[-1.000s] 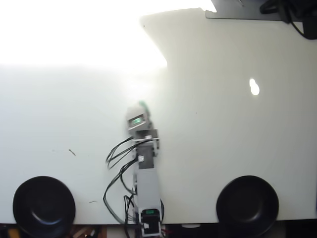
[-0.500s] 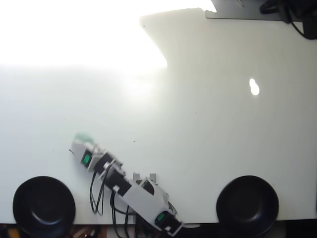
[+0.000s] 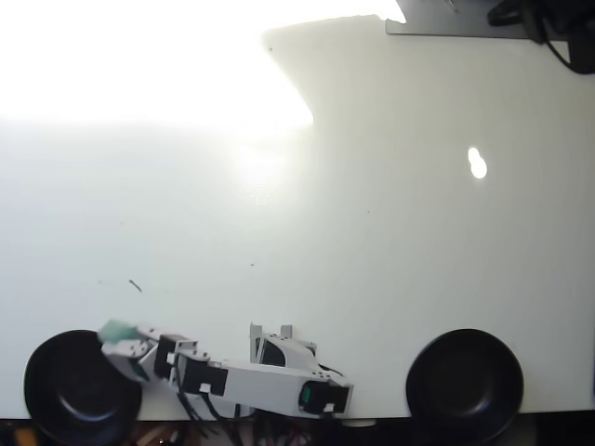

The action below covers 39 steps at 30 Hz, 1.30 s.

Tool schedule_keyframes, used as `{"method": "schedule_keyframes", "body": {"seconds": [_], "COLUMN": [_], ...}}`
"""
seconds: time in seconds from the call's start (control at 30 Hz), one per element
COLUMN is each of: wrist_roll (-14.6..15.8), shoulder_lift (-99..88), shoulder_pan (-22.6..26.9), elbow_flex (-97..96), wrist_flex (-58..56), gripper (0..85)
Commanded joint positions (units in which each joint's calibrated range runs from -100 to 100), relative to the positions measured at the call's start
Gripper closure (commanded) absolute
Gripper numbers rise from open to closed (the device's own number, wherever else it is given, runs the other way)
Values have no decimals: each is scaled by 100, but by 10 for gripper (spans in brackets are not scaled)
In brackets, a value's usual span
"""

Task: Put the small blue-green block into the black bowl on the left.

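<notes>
In the overhead view the white arm lies along the bottom edge and reaches left. Its gripper (image 3: 113, 340) is shut on the small blue-green block (image 3: 116, 330) and holds it right at the upper right rim of the left black bowl (image 3: 70, 390). The block sticks out above the fingertips. The bowl's inside looks empty. Whether the block is above the rim or touches it cannot be told.
A second black bowl (image 3: 465, 383) stands at the bottom right. The arm's base (image 3: 279, 358) sits between the two bowls. Strong glare washes out the table's (image 3: 372, 232) upper left. Dark cables and a grey plate lie at the top right edge.
</notes>
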Motion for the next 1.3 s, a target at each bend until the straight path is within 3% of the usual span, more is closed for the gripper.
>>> {"method": "schedule_keyframes", "body": {"seconds": [0.0, 0.17, 0.37, 0.67, 0.9, 0.93, 1.03, 1.1, 1.27], "wrist_roll": [-488, -913, -1822, -1939, -1934, -1934, -1934, -1934, -1919], "shoulder_lift": [109, 398, 881, 1084, 998, 956, 870, 806, 506], "shoulder_pan": [254, 606, 1006, 1148, 1148, 1143, 1094, 1079, 977], "elbow_flex": [348, 219, -262, -1500, -1907, -1944, -1999, -2009, -1999], "wrist_flex": [552, 1225, 2781, 4557, 4889, 4873, 4800, 4743, 4629], "gripper": [819, 819, 819, 820, 815, 782, 488, 422, 346]}}
